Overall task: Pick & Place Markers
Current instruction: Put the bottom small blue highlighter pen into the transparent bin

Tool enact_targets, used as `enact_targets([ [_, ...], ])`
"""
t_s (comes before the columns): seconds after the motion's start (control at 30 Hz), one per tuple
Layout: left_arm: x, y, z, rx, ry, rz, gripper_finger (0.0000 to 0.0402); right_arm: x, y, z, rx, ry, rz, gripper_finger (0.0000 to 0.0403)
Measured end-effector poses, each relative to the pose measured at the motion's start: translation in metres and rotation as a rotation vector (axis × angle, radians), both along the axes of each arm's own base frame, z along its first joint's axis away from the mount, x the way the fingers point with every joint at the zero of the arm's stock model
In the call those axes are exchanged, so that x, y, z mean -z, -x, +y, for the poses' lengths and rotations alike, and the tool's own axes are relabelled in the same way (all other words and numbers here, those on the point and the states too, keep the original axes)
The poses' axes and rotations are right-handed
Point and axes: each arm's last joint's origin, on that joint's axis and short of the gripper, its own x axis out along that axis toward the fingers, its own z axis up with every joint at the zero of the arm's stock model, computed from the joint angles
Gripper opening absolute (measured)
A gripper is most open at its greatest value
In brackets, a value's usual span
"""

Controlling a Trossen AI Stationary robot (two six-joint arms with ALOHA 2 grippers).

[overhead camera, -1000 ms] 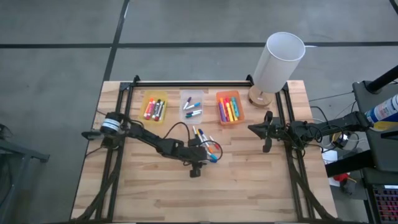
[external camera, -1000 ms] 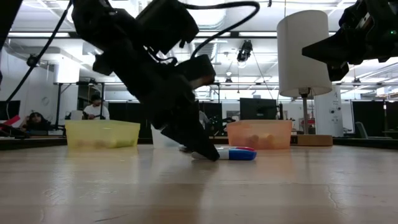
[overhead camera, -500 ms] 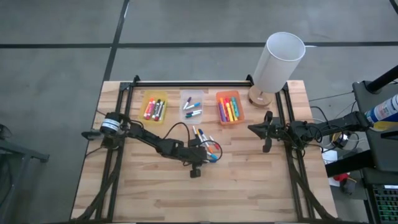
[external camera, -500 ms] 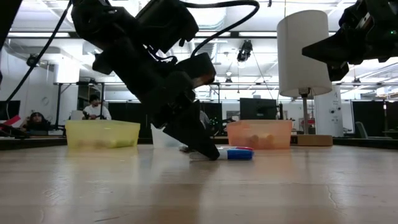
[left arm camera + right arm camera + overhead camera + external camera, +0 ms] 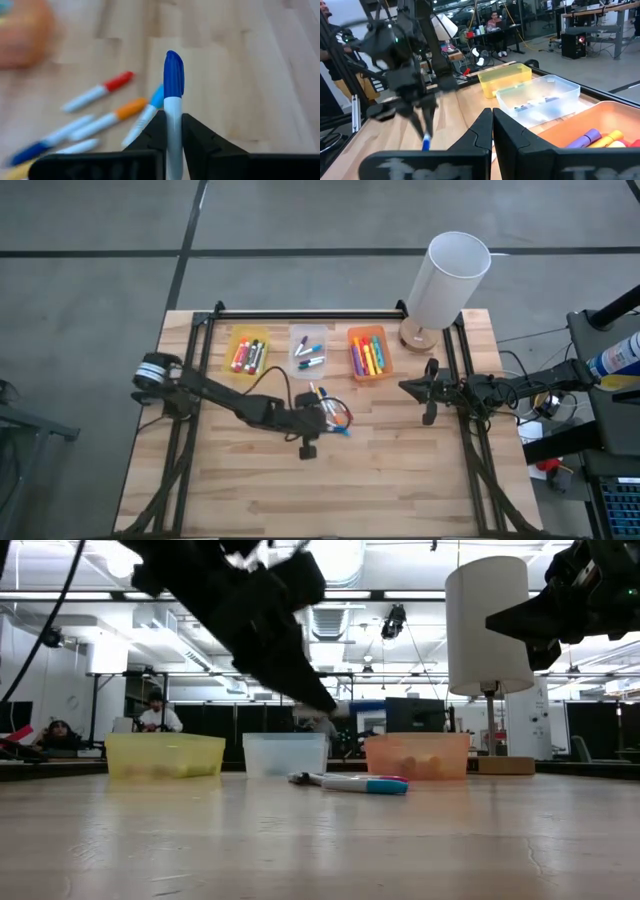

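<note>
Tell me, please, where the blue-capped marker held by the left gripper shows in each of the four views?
High: blue marker mid-table, at the left gripper.
Low: only its white end shows, lifted off the table.
Left wrist: centre, between the fingers.
Right wrist: lower left, blue tip down.
Shared landmark: clear bin.

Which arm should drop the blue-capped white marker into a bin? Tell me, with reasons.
Left. The left gripper is shut on the blue-capped white marker, lifted off the wooden table near the clear plastic bin. The right gripper waits empty at the table's right side.
</note>
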Motion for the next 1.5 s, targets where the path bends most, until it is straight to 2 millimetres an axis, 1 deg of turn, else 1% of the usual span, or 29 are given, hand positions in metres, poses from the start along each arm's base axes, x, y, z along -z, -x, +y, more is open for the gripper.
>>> enact_targets([
  [0.1,-0.017,0.011,0.005,-0.040,-0.072,-0.005,0.0032,0.000,0.000,0.000,0.000,0.000,0.000,0.0009],
  [0.23,-0.035,0.026,0.011,-0.075,-0.109,-0.032,0.0032,0.000,0.000,0.000,0.000,0.000,-0.001,0.0009],
  [0.4,-0.044,0.042,0.019,-0.083,-0.157,-0.051,0.0032,0.000,0.000,0.000,0.000,0.000,0.001,0.0009],
  [0.5,-0.046,0.048,0.032,-0.139,-0.209,-0.047,0.0032,0.000,0.000,0.000,0.000,0.000,0.000,0.0009],
  [0.6,-0.045,0.054,0.048,-0.181,-0.241,-0.037,0.0032,0.000,0.000,0.000,0.000,0.000,0.000,0.0009],
  [0.67,-0.043,0.057,0.062,-0.218,-0.254,-0.024,0.0032,0.000,0.000,0.000,0.000,0.000,0.000,0.0009],
  [0.8,-0.039,0.061,0.096,-0.295,-0.271,0.017,0.0032,0.000,0.000,0.000,0.000,0.000,0.000,0.0009],
  [1.0,-0.035,0.068,0.152,-0.359,-0.151,0.035,0.0032,0.000,0.000,0.000,0.000,0.000,0.001,0.0009],
  [1.13,-0.036,0.076,0.181,-0.421,-0.092,0.022,0.0032,0.000,0.000,0.000,0.000,0.000,0.001,0.0009],
  [1.2,-0.037,0.080,0.190,-0.433,-0.048,0.005,0.0032,0.000,0.000,0.000,0.000,0.000,0.001,0.0009],
  [1.27,-0.037,0.081,0.195,-0.429,-0.016,-0.006,0.0032,0.000,0.000,0.000,0.000,0.000,0.001,0.0009],
  [1.4,-0.039,0.080,0.197,-0.431,-0.013,-0.034,0.0032,0.000,0.000,0.000,0.000,0.000,0.001,0.0009],
  [1.5,-0.043,0.076,0.198,-0.444,0.007,-0.102,0.0032,0.000,0.000,0.000,0.000,0.000,0.001,0.0009],
])
